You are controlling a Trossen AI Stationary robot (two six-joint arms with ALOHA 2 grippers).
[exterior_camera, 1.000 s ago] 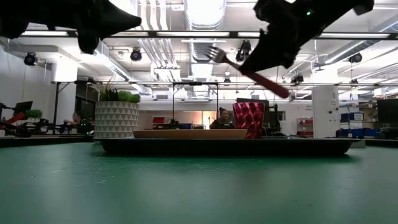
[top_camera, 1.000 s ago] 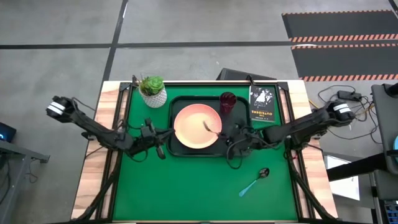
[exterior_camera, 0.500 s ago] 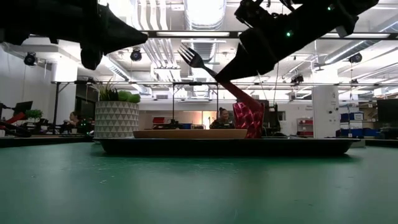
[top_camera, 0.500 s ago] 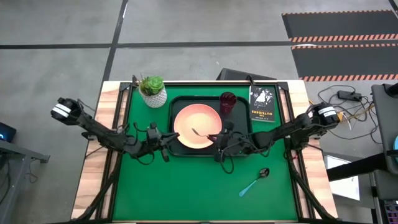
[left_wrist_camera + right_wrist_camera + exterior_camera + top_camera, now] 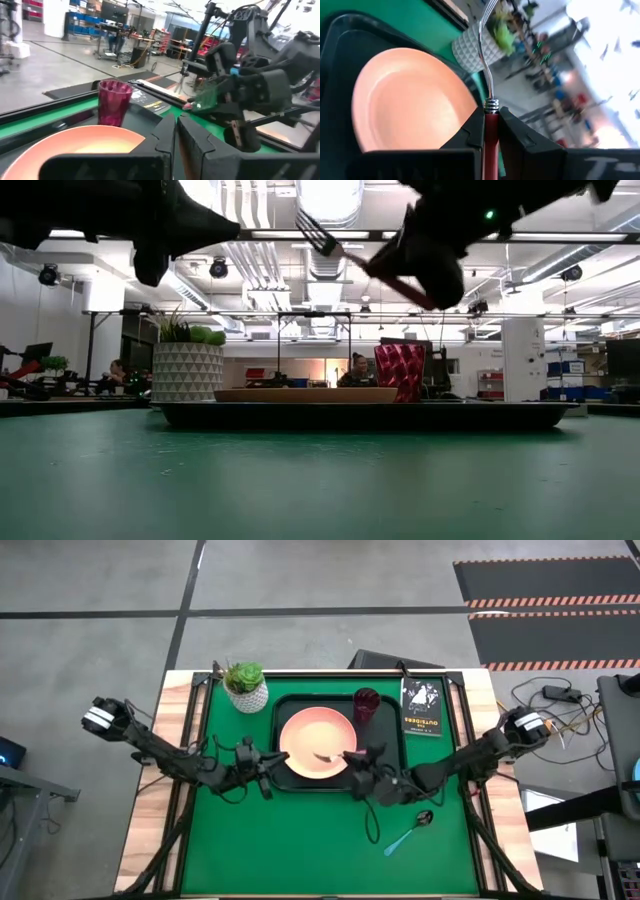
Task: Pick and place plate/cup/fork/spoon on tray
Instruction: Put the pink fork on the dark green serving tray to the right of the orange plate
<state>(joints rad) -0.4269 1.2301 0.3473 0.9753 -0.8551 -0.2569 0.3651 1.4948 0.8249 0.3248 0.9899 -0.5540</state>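
right tool (image 5: 352, 756) clenched on the fork (image 5: 488, 75), held in the air over the plate's (image 5: 305, 735) near-right edge | left tool (image 5: 268, 764) shut, empty, at the tray's (image 5: 283, 708) left rim | plate and cup (image 5: 366, 704) on tray | spoon (image 5: 408, 832) on table (image 5: 300, 840)

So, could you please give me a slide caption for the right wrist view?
Right gripper holds the pink-red-handled metal fork above the round salmon-pink plate on the dark tray.
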